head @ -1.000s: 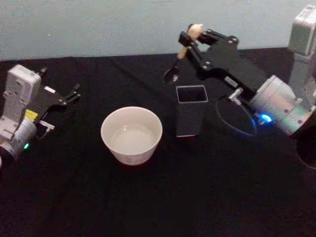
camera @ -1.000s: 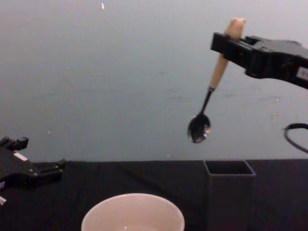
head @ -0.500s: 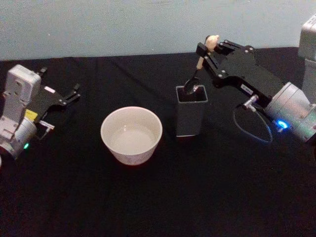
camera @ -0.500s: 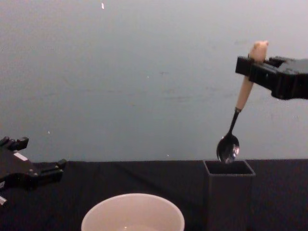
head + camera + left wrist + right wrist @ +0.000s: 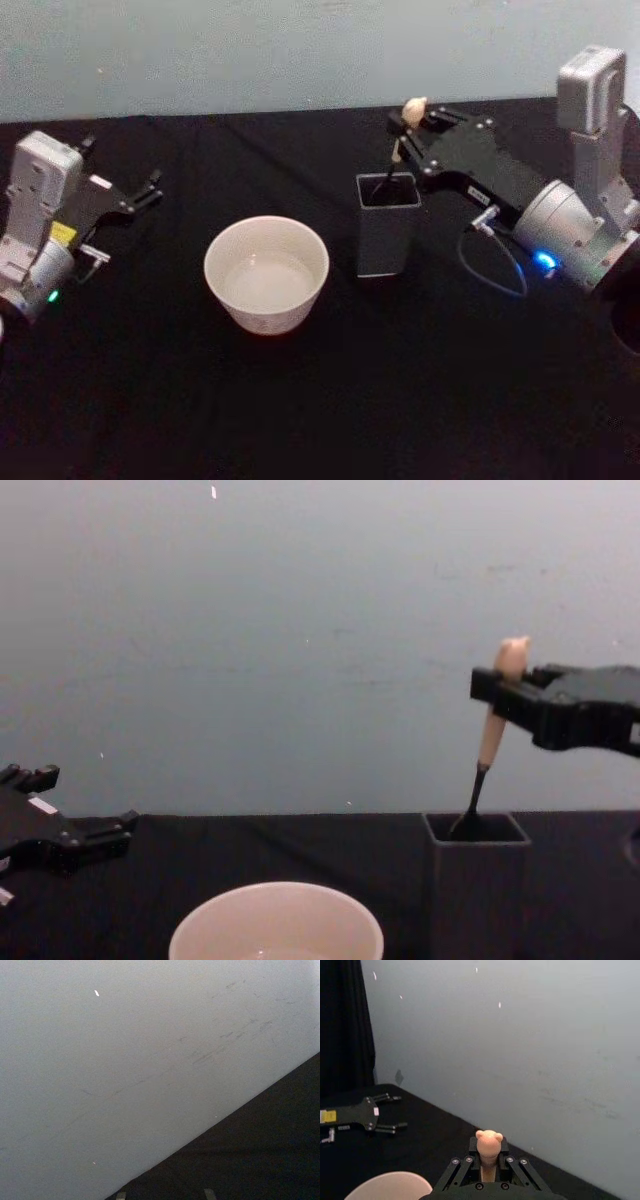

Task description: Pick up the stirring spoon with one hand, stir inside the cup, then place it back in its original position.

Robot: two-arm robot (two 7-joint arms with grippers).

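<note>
My right gripper (image 5: 408, 133) is shut on the beige handle of the stirring spoon (image 5: 412, 108), which stands tilted over the dark grey square holder (image 5: 387, 225). The spoon's (image 5: 493, 730) dark bowl sits down inside the holder (image 5: 478, 890), hidden by its wall. In the right wrist view the bear-shaped handle top (image 5: 489, 1144) pokes up between the fingers of the right gripper (image 5: 488, 1161). The cream-white cup (image 5: 266, 273) stands to the left of the holder, apart from it; its rim (image 5: 276, 922) shows in the chest view. My left gripper (image 5: 148, 189) rests open at the table's left side, far from both.
Everything stands on a black cloth-covered table (image 5: 320, 400) that ends at a pale blue-grey wall (image 5: 250, 50) behind. A cable loop (image 5: 495, 270) hangs from the right arm near the holder. Open cloth lies in front of the cup and holder.
The right gripper has come down and toward the holder with the spoon; the spoon's bowl went from hovering above the holder's rim to down inside it. The left arm stayed still.
</note>
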